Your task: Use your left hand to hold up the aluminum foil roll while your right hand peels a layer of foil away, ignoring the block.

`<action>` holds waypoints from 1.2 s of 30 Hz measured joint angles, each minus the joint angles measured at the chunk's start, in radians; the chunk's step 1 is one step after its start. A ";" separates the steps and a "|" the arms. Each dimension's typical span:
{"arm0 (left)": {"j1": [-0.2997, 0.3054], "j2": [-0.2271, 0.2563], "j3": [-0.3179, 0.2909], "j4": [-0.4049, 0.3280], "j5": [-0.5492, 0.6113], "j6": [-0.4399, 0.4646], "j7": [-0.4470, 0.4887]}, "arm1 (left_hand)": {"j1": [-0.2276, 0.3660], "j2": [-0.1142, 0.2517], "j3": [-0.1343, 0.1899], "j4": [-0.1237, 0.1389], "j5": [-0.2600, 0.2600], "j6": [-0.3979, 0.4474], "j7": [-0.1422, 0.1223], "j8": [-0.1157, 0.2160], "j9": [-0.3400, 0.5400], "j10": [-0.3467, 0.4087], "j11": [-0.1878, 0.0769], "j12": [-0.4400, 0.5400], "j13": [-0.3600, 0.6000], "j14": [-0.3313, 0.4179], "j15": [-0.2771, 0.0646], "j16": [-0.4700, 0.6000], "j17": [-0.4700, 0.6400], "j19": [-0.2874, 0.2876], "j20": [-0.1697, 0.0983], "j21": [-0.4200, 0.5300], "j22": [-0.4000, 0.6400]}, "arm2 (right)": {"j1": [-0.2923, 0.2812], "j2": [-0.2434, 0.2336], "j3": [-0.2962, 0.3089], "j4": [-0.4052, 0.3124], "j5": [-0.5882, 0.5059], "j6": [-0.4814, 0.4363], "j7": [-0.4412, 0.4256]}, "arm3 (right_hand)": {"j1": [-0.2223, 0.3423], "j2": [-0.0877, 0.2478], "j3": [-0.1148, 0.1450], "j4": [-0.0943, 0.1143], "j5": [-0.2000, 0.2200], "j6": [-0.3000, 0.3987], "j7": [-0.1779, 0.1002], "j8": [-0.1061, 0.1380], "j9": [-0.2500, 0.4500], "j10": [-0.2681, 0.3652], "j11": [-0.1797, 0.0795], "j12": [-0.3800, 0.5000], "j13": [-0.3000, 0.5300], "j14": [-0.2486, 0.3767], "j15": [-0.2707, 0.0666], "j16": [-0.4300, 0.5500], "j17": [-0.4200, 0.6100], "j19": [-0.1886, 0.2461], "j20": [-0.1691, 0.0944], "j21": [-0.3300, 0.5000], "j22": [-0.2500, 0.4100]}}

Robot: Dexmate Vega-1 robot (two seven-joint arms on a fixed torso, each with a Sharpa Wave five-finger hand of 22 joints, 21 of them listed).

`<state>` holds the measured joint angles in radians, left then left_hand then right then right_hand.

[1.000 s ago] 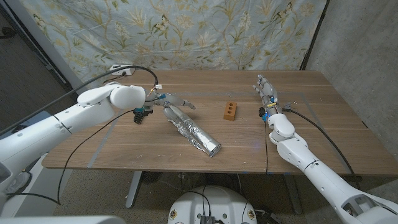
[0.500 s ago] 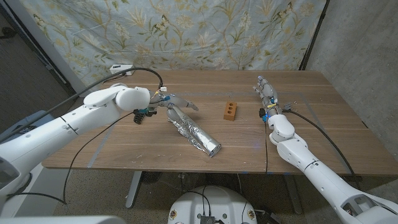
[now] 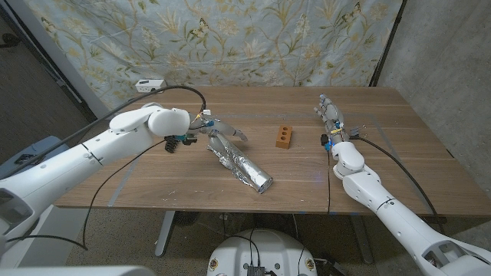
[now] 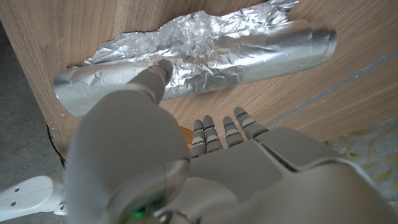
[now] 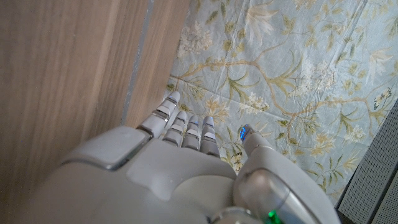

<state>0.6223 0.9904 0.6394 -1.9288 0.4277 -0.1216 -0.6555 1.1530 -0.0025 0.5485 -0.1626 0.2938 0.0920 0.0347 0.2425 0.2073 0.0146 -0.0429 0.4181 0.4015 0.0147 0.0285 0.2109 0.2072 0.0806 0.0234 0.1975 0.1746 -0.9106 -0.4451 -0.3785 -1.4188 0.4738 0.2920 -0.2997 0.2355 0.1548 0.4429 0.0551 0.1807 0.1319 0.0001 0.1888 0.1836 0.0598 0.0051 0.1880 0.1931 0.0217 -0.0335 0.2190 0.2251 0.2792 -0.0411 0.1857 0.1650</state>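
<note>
The aluminum foil roll [image 3: 239,165] lies on the wooden table [image 3: 399,146], slanting from mid-table toward the front edge, its crinkled loose layer wrapped around it. My left hand [image 3: 219,130] hovers at the roll's far end, fingers spread, holding nothing. In the left wrist view one finger of the left hand [image 4: 186,162] reaches close to the foil roll [image 4: 205,53]; whether it touches I cannot tell. My right hand [image 3: 328,113] stands apart at the right of the table, fingers straight and together, nothing in it. The right hand [image 5: 180,155] shows the same in its wrist view.
A small orange-brown block [image 3: 285,136] with three holes sits between the roll and the right hand. A floral cloth [image 3: 253,38] hangs behind the table. Black cables trail from both arms. Bare wood lies to the front right.
My left arm has shifted slightly to the right, bringing the hand closer over the roll's far end. The roll, the block and the right hand have not moved.
</note>
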 measured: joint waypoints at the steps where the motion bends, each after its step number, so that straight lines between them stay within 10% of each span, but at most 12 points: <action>1: 0.000 0.000 0.001 -0.003 0.003 0.002 -0.002 | 0.000 0.000 0.000 0.000 -0.005 0.003 0.003 0.000 0.000 0.000 0.000 0.002 0.000 0.000 0.000 0.000 0.000 0.000 0.000 0.000 0.000 | -0.001 -0.001 0.000 -0.001 -0.001 -0.001 -0.001 | 0.000 0.000 0.000 0.000 0.000 0.000 0.000 0.000 0.000 0.000 0.000 0.000 0.000 0.000 0.000 0.000 0.000 0.000 0.000 0.000 0.000; 36: 0.039 0.008 0.002 -0.023 0.075 -0.025 0.011 | 0.010 0.010 -0.058 0.006 -0.035 0.026 -0.003 0.005 0.019 -0.006 0.005 0.068 0.067 0.016 -0.005 0.011 0.025 0.000 0.000 0.000 0.005 | -0.022 0.002 -0.005 -0.010 -0.004 -0.006 -0.018 | 0.000 0.000 0.000 0.000 0.000 -0.005 0.005 0.000 0.000 -0.012 0.003 0.000 0.000 0.000 0.000 0.000 0.000 0.000 0.000 0.000 0.000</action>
<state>0.6611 0.9981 0.6415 -1.9515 0.5029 -0.1462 -0.6441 1.1628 0.0073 0.4903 -0.1571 0.2583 0.1180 0.0321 0.2479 0.2259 0.0090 -0.0375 0.4857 0.4684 0.0307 0.0233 0.2221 0.2321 0.0806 0.0232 0.1975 0.1795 -0.9325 -0.4428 -0.3833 -1.4292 0.4695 0.2856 -0.3175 0.2355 0.1549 0.4429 0.0552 0.1807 0.1265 0.0055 0.1888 0.1836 0.0483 0.0076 0.1880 0.1931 0.0217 -0.0335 0.2190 0.2251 0.2795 -0.0411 0.1857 0.1650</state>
